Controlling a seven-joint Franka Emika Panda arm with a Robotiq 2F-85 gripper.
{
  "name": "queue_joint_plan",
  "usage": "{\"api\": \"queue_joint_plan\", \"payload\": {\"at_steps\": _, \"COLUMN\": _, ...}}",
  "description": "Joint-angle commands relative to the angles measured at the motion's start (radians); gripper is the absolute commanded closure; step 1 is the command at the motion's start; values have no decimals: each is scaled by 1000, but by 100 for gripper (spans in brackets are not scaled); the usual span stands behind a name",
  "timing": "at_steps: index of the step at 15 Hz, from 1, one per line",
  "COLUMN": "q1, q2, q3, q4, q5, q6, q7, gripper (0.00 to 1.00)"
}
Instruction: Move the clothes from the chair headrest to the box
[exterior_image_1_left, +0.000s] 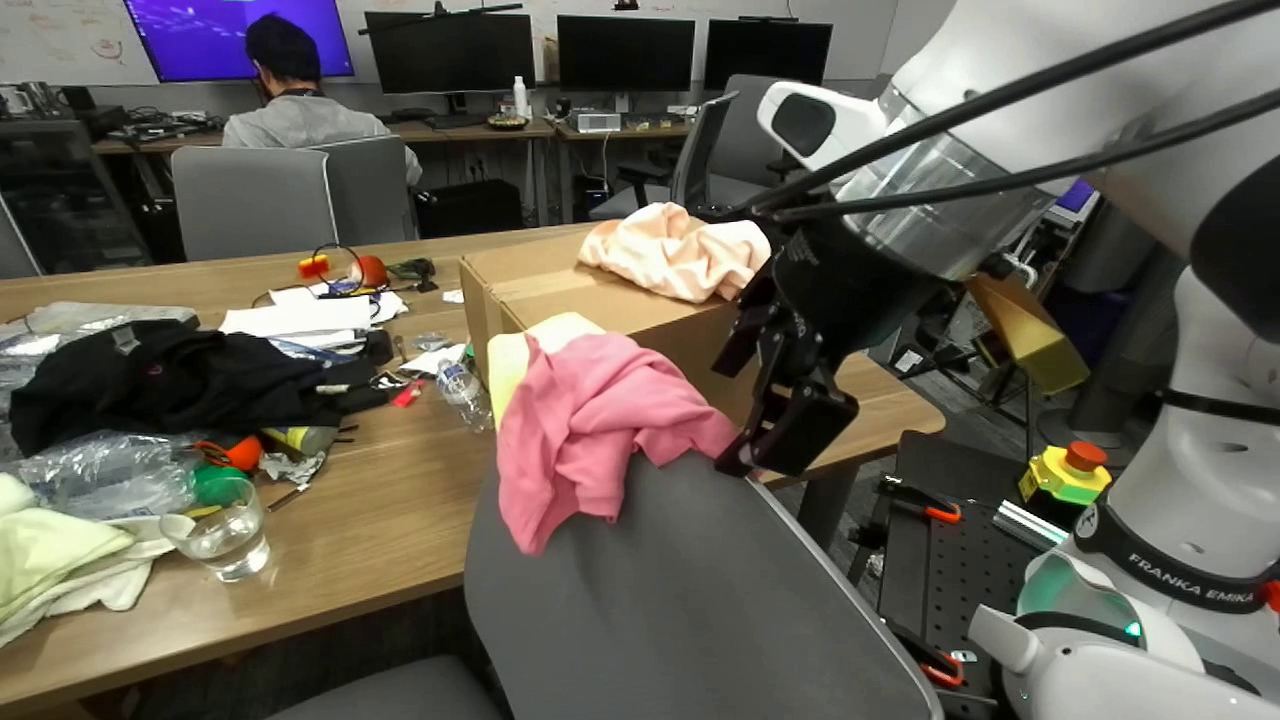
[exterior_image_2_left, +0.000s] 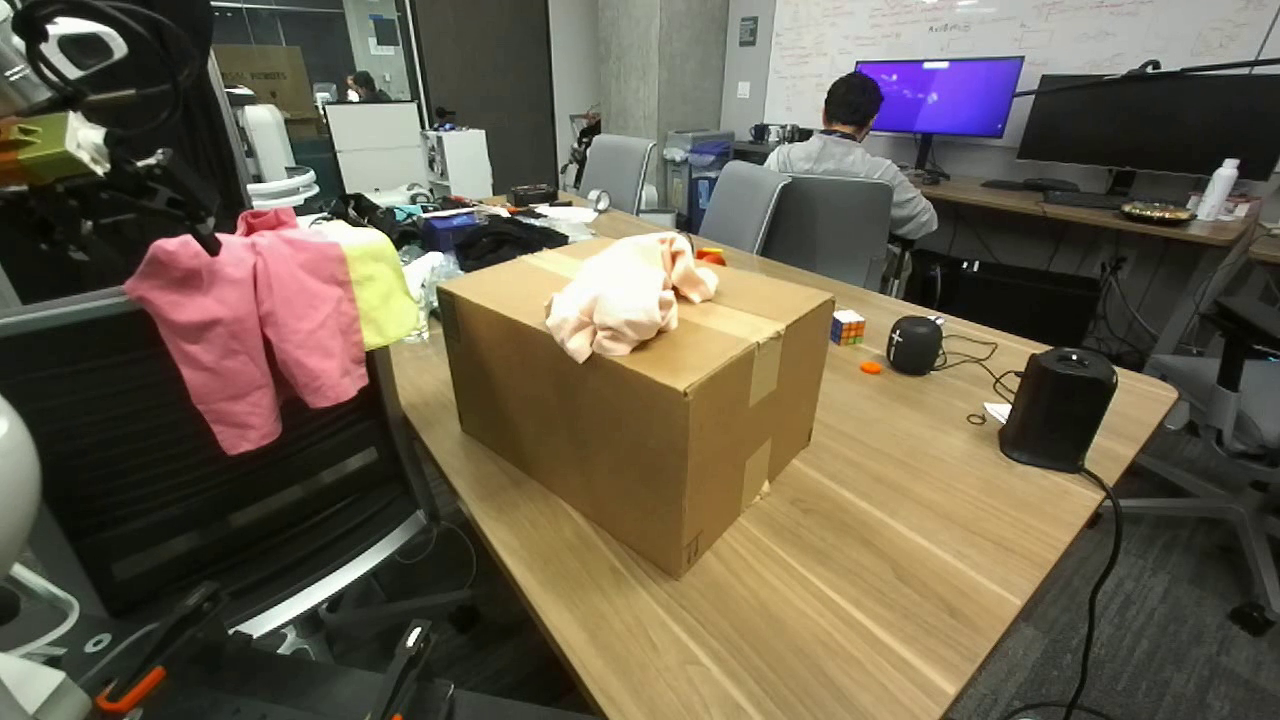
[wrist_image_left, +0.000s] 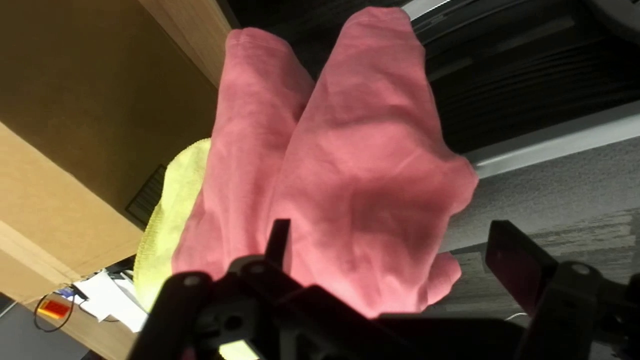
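Mid-frame in the wrist view, the pink garment (wrist_image_left: 357, 150) looks light and limp, best pinched atop the headrest (exterior_image_1_left: 685, 495) by the empty, wide-spread gripper (wrist_image_left: 389, 234).

Smooth white shells with rounded contours form the arm (exterior_image_1_left: 1010, 40), set off by black oval panels (exterior_image_1_left: 1245, 225) and a thin black ring (exterior_image_1_left: 1220, 406). A broader black band (exterior_image_1_left: 1185, 580) reads FRANKA EMIKA in white capitals, near a round emblem (exterior_image_1_left: 1088, 520). Thick black cables (exterior_image_1_left: 1000, 106) run along the outside, over a clear, glossy wrap (exterior_image_1_left: 930, 168). The wrist (exterior_image_1_left: 850, 285) is black with tiny pale print; the gripper (wrist_image_left: 395, 250), also black, has angular fingers (wrist_image_left: 520, 270) and round grey pin heads (wrist_image_left: 581, 269).
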Motion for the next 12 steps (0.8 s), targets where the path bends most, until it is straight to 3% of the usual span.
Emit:
{"api": "queue_joint_plan", "payload": {"at_steps": 1, "q1": -48, "q2": 27, "q3": 30, "q4": 0, "q5": -48, "q6": 69, "q7": 45, "gripper": 0}}
{"api": "queue_joint_plan", "payload": {"at_steps": 10, "q1": -100, "q2": 67, "q3": 60, "q4": -2, "q5": -106, "q6": 122, "q7": 95, "gripper": 0}}
{"api": "queue_joint_plan", "payload": {"at_steps": 11, "q1": -101, "q2": 67, "q3": 58, "q4": -2, "q5": -105, "q6": 120, "q7": 96, "gripper": 25}}
{"api": "queue_joint_plan", "payload": {"at_steps": 12, "q1": -102, "q2": 67, "q3": 58, "q4": -2, "q5": -105, "q6": 119, "q7": 94, "gripper": 26}}
